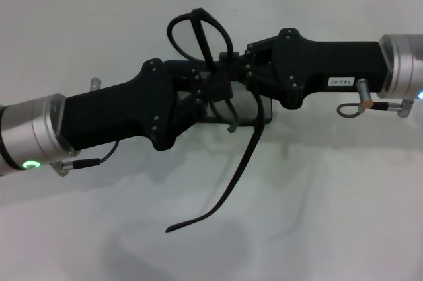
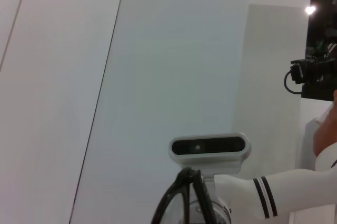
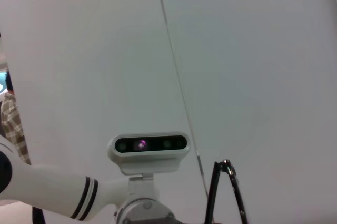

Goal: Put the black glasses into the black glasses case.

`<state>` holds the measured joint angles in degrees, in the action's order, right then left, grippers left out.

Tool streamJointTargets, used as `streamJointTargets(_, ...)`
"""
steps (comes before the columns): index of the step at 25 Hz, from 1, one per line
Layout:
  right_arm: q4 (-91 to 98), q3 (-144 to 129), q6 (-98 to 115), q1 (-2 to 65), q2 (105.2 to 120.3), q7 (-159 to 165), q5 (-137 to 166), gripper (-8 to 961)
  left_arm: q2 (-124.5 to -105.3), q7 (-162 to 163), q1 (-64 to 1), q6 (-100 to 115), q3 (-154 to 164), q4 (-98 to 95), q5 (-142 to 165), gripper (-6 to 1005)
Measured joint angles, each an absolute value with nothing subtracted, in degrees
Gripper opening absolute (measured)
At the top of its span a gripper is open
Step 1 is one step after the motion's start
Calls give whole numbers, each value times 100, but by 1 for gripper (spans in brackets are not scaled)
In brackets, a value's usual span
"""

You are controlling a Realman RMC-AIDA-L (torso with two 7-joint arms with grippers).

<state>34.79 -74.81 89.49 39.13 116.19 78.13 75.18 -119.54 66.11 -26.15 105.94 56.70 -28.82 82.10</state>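
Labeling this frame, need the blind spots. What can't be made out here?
- Case: head view, only a sliver shows under both tools; open or shut cannot be told.
- Left tool and right tool: head view, fingertips merge with the black glasses; which one grips the frame is unclear.
- Glasses lenses: too thin to confirm in any view.
- Both wrist views: aimed at walls and the other arm's wrist camera; glasses are cut off by the edge, no table or case.

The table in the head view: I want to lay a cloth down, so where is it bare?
The white table is bare near the robot on both sides of the dangling temple of the black glasses, and along the far edge. The middle is crowded: left hand and right hand meet at the glasses, above a partly hidden dark object.
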Motion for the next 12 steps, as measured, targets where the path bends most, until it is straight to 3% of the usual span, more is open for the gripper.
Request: streamJointTargets(12, 3471, -7450, 8859, 3796, 11597, 7750, 7344, 68, -11938, 6565, -2557, 10780, 5692, -2884, 8209, 50)
